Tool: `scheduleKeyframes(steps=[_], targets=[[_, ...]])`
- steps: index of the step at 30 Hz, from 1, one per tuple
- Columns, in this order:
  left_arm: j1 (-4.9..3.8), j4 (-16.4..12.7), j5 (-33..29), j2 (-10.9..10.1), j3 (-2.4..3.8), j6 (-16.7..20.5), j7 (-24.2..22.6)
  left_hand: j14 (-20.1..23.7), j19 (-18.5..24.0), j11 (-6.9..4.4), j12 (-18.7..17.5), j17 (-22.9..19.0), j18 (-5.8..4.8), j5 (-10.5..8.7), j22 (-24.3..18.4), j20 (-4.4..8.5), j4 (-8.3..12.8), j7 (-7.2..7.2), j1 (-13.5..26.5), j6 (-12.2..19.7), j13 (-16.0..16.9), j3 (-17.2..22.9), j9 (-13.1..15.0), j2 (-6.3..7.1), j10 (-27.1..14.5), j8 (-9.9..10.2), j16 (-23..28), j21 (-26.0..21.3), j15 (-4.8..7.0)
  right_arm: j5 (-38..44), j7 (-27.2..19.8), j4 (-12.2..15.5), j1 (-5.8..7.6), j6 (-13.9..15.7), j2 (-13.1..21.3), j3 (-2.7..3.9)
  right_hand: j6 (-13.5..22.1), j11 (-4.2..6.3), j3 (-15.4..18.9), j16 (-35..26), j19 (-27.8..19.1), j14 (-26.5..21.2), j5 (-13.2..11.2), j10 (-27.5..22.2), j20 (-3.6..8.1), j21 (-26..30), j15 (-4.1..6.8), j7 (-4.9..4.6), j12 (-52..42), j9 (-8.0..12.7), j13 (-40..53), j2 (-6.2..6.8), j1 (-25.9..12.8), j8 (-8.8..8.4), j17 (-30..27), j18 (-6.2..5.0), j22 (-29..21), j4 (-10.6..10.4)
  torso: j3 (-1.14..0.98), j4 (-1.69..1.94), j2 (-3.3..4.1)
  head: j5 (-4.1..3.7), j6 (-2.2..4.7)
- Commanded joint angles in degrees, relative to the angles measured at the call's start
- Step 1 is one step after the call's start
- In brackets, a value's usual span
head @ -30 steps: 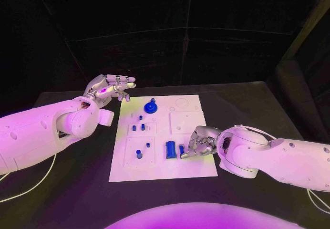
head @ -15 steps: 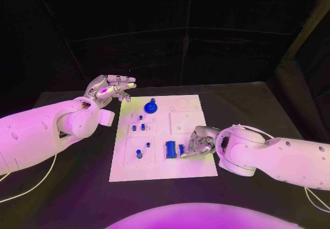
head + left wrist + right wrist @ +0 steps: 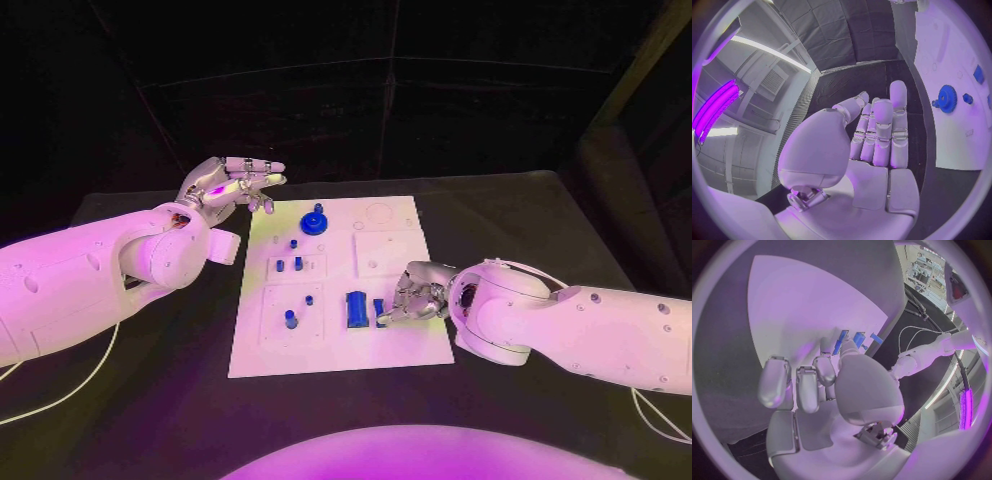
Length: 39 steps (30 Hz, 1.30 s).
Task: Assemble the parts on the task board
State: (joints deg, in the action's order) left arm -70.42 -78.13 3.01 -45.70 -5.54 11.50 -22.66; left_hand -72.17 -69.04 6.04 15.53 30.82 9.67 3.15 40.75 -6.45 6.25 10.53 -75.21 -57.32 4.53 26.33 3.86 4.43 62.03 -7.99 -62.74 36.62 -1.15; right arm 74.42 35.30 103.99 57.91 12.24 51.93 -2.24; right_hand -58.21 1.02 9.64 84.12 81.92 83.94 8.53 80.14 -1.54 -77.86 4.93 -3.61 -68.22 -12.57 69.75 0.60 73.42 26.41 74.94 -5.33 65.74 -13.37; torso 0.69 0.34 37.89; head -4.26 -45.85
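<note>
Above the white board (image 3: 389, 345), the right hand (image 3: 414, 297) is closed and empty over a small blue block (image 3: 379, 313) beside a taller blue block (image 3: 355, 311). Further off, the left hand (image 3: 227, 184) hovers empty, fingers loosely apart, near a blue gear (image 3: 316, 222).

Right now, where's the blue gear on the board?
Head view: the blue gear stands at the task board's far end, toward the left edge, just right of the raised left hand.
</note>
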Motion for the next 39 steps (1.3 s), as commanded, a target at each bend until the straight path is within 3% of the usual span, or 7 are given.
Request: scheduleKeyframes(steps=[1, 15, 19, 23, 27, 31, 39], targets=[[-0.06, 0.0, -0.1, 0.0, 0.02, -0.8, -0.2, 0.4, 0.3, 0.05, 0.2, -0.1, 0.78, -0.16, -0.1, -0.12, 0.2, -0.06, 0.1, 0.5, -0.1, -0.3, -0.1, -0.43, -0.5, 0.1, 0.3, -0.3, 0.16, -3.3, -2.8, 0.4, 0.02, 3.0, 0.6, -0.02, 0.7, -0.31, 1.0, -0.8, -0.3, 3.9, -0.2, -0.4, -0.1, 0.5, -0.34, -0.11, 0.9, -0.1, -0.7, 1.01, -0.5, -0.42, 3.9, 0.62, -0.9, -0.2, -0.02, -0.13, -0.09, 0.1, 0.16], [-0.03, -0.1, -0.3, -0.1, 0.01, 0.0, -1.2, 2.9, 1.3, 0.17, 0.6, -4.0, 0.71, -0.19, -0.3, -0.31, -0.1, 0.0, 0.6, 0.5, -0.1, -0.7, 0.0, -0.33, -0.7, 0.0, 2.7, -1.0, -0.08, -33.5, -34.4, -4.3, 1.77, 10.6, 3.6, 0.07, 6.4, -2.15, 1.9, -10.2, -7.3, 0.7, 2.8, -9.8, -1.3, 11.9, -1.77, -2.28, 17.7, 1.1, -15.3, -0.66, 3.9, -3.85, -8.4, -2.46, -18.9, 2.1, 0.35, 0.26, -1.12, -0.58, 1.75], [0.25, 0.1, -2.0, -0.1, 0.0, 0.5, -1.8, 7.6, 5.0, 0.44, 1.1, -6.5, 0.69, -0.25, -1.6, -0.67, -0.2, 0.19, 0.8, 0.6, -0.2, -1.2, 0.0, -0.27, -1.2, -0.2, 6.7, -3.7, -0.49, -48.2, -43.5, -10.3, 2.94, 9.0, 2.0, 0.09, 7.7, -4.45, 1.4, -37.5, -18.8, -12.3, 2.9, -21.8, -3.01, 29.5, -4.03, -4.04, 35.2, 2.0, -28.5, -2.74, 7.1, -5.88, -37.0, -4.86, -39.0, 3.5, 0.56, 0.24, -1.98, -0.85, 2.36], [0.71, 1.2, -5.5, 0.2, 0.0, 0.7, -2.4, 13.7, 12.0, 1.25, 0.5, -11.5, 0.33, 0.08, -5.0, -1.78, -0.5, 0.4, 1.2, 0.8, -0.8, -1.4, 0.0, -0.19, -2.5, -0.4, 17.1, -9.7, -1.69, -61.8, -50.1, -18.0, 3.68, 6.5, -0.9, 0.1, 7.1, -7.11, 1.1, -48.8, -23.2, -18.1, 1.3, -24.6, -6.12, 41.6, -6.95, -6.64, 48.1, 3.5, -41.8, -4.22, 10.2, -8.66, -42.3, -5.08, -46.4, 5.5, 0.98, -0.05, -3.46, -0.96, 3.4], [1.21, 3.1, -8.7, 0.8, 0.0, 0.8, -3.4, 15.7, 18.1, 2.0, -1.6, -17.6, 0.04, -0.17, -10.2, -3.79, -1.1, 0.57, 1.7, 1.0, -1.0, -0.7, -0.1, -0.26, -2.7, -0.3, 30.4, -17.1, -3.61, -67.9, -54.2, -25.0, 3.94, 4.8, -4.1, 0.14, 6.0, -7.9, 0.4, -61.8, -27.0, -24.4, -0.4, -22.0, -8.43, 50.8, -9.25, -6.38, 53.3, 5.3, -50.0, -5.41, 12.4, -11.92, -51.1, -4.9, -52.0, 7.3, 1.07, -0.25, -4.4, -0.75, 4.79], [1.71, 5.9, -10.9, 2.1, 0.01, 1.0, -4.6, 16.0, 22.4, 2.4, -4.0, -20.7, 0.15, -0.25, -14.9, -5.99, -1.7, 0.23, 2.1, 1.0, -1.0, -0.2, -0.1, -0.32, -2.4, 0.1, 38.5, -23.0, -5.09, -70.2, -56.8, -30.2, 4.04, 3.7, -6.9, 0.19, 3.4, -8.96, 0.1, -72.2, -26.4, -23.8, -0.6, -18.4, -10.49, 58.9, -10.52, -6.18, 59.1, 7.8, -59.8, -6.28, 11.9, -16.83, -60.9, -5.28, -57.3, 9.7, 0.96, -0.15, -5.23, -0.66, 6.62], [2.45, 10.3, -12.7, 4.5, 0.03, 1.7, -6.0, 15.2, 24.1, 2.9, -8.0, -24.1, 1.02, -0.21, -20.7, -8.18, -2.1, 0.41, 2.1, 1.2, -1.0, -0.6, -0.1, -0.25, -1.8, 1.5, 47.7, -28.3, -6.51, -70.5, -59.0, -35.8, 4.08, 2.2, -11.1, 0.26, 1.0, -8.84, -0.8, -77.7, -21.7, -18.7, -0.6, -16.2, -10.24, 63.6, -10.58, -6.69, 63.0, 8.8, -66.2, -7.41, 9.9, -21.53, -67.9, -5.22, -60.6, 13.9, 0.51, 0.27, -5.98, 0.03, 8.52]])
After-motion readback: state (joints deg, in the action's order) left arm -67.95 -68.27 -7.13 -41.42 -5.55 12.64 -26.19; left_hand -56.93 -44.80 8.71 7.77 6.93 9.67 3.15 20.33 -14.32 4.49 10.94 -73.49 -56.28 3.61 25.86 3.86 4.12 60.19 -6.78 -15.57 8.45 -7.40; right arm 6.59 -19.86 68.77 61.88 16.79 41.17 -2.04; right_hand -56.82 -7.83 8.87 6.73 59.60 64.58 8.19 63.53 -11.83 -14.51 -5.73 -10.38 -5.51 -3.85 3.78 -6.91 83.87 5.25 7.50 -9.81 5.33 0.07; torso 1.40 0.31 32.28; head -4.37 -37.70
